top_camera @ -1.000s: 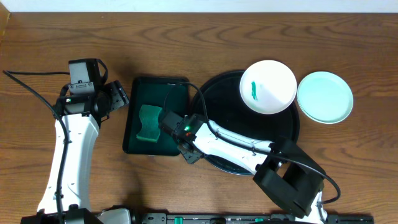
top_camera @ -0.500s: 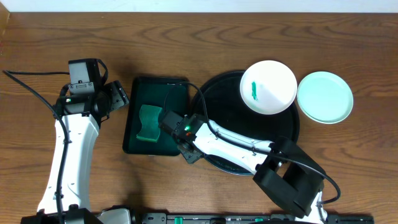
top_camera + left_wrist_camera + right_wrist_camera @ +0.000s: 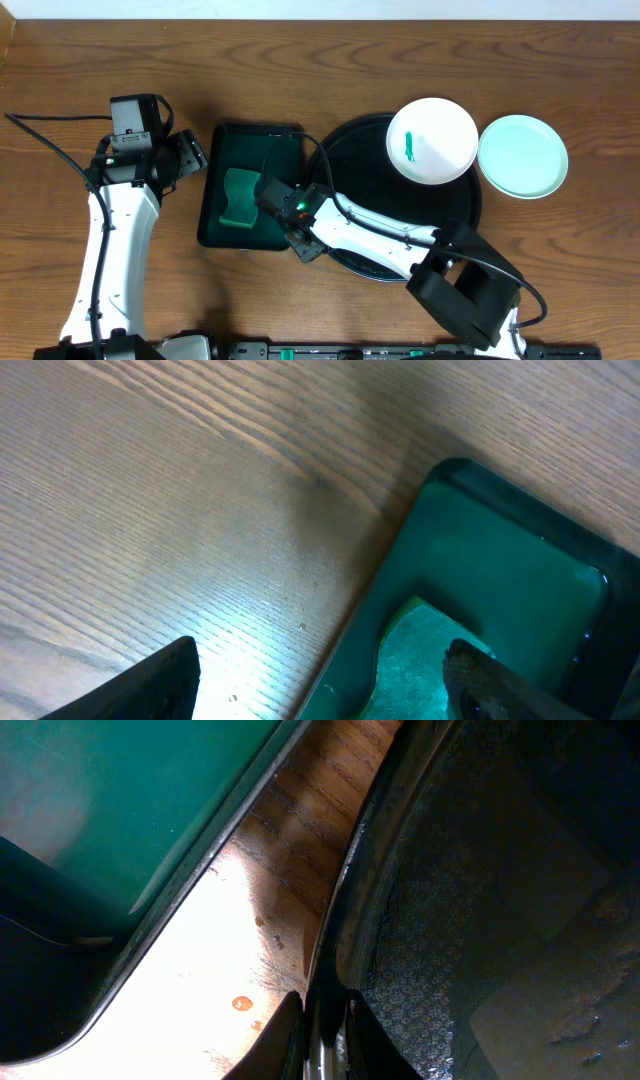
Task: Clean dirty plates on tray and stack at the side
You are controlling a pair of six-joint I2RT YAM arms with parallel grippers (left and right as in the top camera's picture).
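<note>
Nothing has shifted: right jaws pinch the tray (image 3: 450,203) rim, left jaws gape beside the green tray (image 3: 225,150) holding sponge (image 3: 240,197).

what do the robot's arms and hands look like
Both arms are white links with black joints. The left arm has a black wrist camera and a black cable; the right arm shows green and red lights and a black cable. The left hand and right hand are black.
</note>
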